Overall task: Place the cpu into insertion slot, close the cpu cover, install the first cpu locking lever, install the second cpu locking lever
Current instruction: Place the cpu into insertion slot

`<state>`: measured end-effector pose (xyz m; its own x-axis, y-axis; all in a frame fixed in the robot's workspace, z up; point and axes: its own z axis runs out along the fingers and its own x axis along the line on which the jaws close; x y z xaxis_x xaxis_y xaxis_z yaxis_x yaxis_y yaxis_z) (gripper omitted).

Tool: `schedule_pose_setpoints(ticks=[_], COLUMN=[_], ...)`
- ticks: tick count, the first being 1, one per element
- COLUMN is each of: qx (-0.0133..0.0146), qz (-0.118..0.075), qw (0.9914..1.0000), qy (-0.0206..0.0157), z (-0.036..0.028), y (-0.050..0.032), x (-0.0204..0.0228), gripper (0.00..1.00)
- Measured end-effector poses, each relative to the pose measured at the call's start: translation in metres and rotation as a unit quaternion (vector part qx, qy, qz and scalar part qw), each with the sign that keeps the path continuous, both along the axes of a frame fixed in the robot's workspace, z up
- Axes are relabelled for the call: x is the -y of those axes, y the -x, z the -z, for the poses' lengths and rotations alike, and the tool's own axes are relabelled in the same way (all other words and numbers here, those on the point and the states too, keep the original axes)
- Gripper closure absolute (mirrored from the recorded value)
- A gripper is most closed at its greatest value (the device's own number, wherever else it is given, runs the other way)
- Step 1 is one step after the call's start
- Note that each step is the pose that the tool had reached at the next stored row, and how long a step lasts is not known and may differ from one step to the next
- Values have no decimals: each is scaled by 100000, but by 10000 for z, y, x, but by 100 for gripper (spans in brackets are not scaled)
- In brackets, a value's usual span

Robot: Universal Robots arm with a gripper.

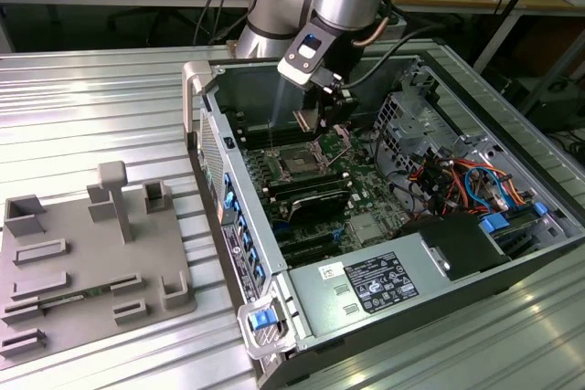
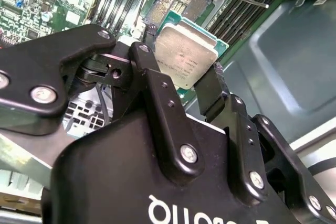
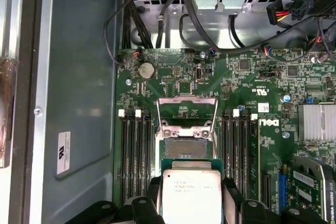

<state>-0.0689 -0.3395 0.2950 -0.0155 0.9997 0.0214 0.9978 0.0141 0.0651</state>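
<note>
Upper centre of the exterior view, inside the open computer case (image 1: 239, 226), the gripper (image 1: 322, 118) hangs over the motherboard. Both wrist views show its fingers (image 2: 157, 93) clamped on opposite edges of the cpu (image 2: 186, 56), which is near the bare insertion slot (image 3: 185, 148) but not in it. Beyond the slot the cpu cover (image 3: 187, 99) seems to stand raised, though its angle is hard to judge. I judge the chip light, stiff and thin, with a slick metal top and a delicate underside, so its edges are the only safe hold.
</note>
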Motion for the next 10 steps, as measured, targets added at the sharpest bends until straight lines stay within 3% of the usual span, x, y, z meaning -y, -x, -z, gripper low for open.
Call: schedule_pose_setpoints(ticks=[2,10], qx=[2,-4], qz=[-35,-37], qw=[100000,100000], qy=[-3,1], z=[90,256], y=[0,0], x=[0,0], gripper=[45,45])
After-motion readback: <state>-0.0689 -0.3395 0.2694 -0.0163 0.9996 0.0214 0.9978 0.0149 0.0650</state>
